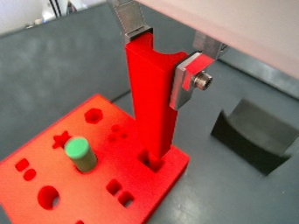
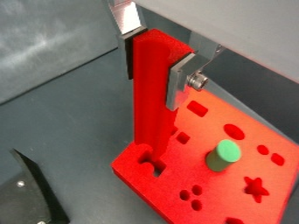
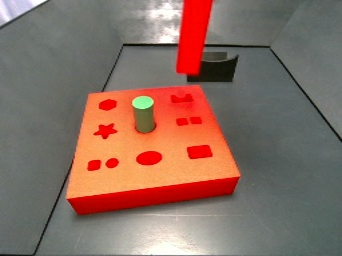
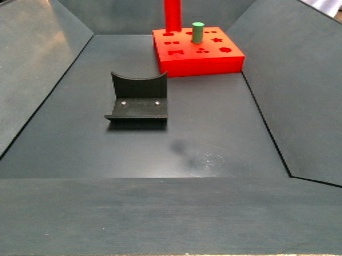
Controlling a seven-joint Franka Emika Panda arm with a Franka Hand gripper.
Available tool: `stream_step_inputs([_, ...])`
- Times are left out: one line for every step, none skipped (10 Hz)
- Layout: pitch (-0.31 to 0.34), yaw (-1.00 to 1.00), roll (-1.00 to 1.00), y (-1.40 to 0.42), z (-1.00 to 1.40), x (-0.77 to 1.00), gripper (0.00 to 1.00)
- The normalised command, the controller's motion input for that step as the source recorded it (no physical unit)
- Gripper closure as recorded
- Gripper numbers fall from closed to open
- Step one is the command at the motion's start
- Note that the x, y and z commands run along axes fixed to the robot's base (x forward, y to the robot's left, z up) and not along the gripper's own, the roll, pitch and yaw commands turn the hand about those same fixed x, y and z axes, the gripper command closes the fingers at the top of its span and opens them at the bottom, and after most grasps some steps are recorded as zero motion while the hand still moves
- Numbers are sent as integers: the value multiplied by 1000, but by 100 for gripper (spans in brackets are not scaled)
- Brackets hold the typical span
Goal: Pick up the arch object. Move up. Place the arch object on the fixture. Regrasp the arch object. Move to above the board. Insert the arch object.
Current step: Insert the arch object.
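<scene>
My gripper (image 1: 162, 57) is shut on the top end of the arch object (image 1: 152, 114), a long slim red bar that hangs upright; both wrist views show this, and the gripper (image 2: 152, 63) grips it the same way in the second one. A silver finger (image 1: 187, 83) presses on each side of the bar. The bar's lower end is over a cutout near a corner of the board (image 1: 47, 166). In a side view the arch object (image 3: 195, 35) ends a little above the board (image 3: 160, 165). The gripper itself is out of view in both side views.
A green cylinder peg (image 3: 142, 113) stands in the board. The fixture (image 4: 136, 100), a dark block with a curved notch, sits on the grey floor away from the board (image 4: 201, 55); it also shows in a wrist view (image 1: 254, 131). Sloped grey walls surround the floor.
</scene>
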Motion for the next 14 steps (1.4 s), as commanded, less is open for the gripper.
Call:
stream_step_inputs([-226, 117, -133, 0, -520, 0, 100])
stream_step_inputs([-240, 183, -116, 0, -457, -11, 100])
stream_step_inputs([-209, 209, -89, 57, -337, -100, 100])
stream_step_inputs([-149, 180, -70, 60, -166, -166, 100])
stream_step_inputs([-114, 131, -64, 37, -149, -163, 100])
stream_step_inputs([-94, 117, -50, 51, -200, -149, 100])
stream_step_inputs([-84, 69, -53, 63, -186, -266, 100])
stream_step_inputs([-111, 0, -113, 46, -117, -326, 100])
stream_step_inputs([-89, 0, -144, 71, -160, -171, 100])
stream_step_inputs([-67, 0, -133, 66, -183, -137, 100])
stream_step_inputs([-57, 0, -119, 31, -251, -80, 100])
stream_step_inputs([-43, 0, -109, 26, -331, -83, 100])
stream_step_inputs([-49, 120, -24, 17, -311, -177, 100])
stream_step_inputs([-36, 309, 0, 0, -283, -37, 100])
